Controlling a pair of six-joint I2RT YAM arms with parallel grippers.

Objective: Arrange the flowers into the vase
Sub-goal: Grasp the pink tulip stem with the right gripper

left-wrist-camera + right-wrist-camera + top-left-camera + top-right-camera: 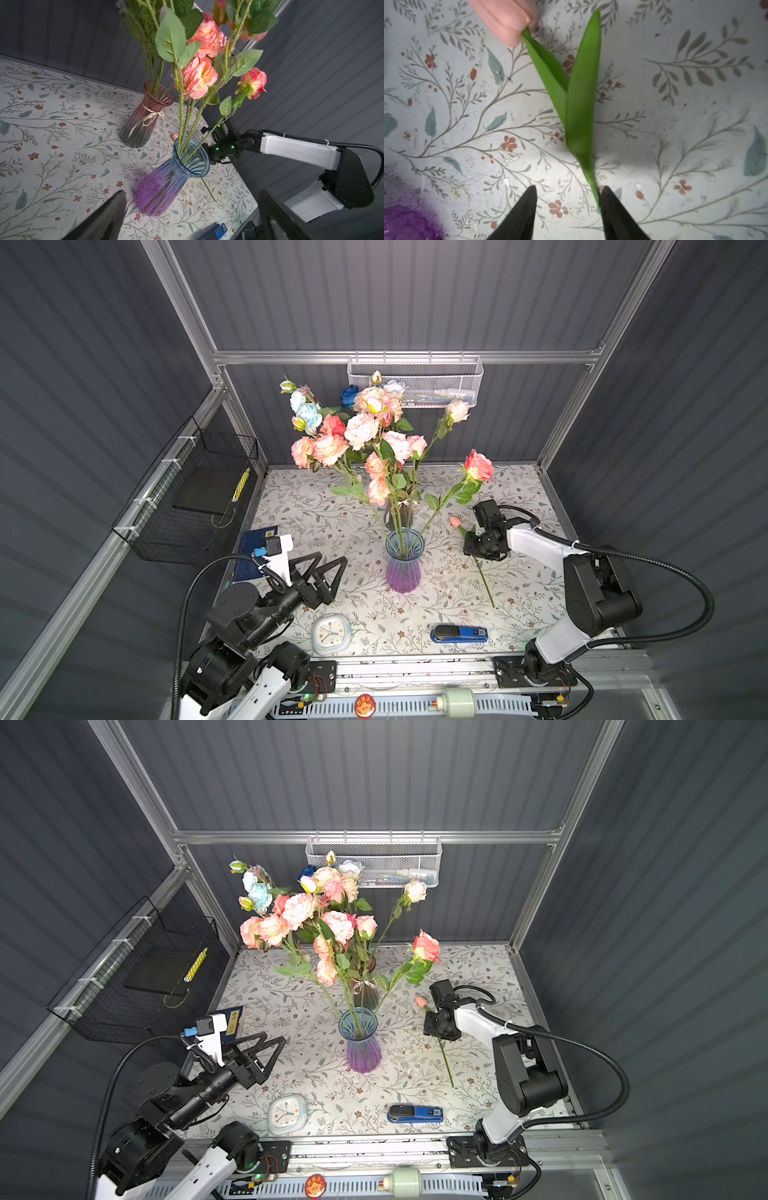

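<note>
Table (299, 522) bearing all. Flowers (374, 435) standing in two vases: some in blue-purple vase (402, 564), rest in pink vase (135, 133) behind. Tulip (581, 114) lying flat right of blue-purple vase, stem running back-to-front. Right claw (568, 188) straddling stem, jaws apart, one finger touching. Left claw (332, 558) gaping wide, empty, well apart.

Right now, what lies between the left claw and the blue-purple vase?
Nothing but bare flowered tablecloth: the left gripper and vase stand apart in both top views.
</note>
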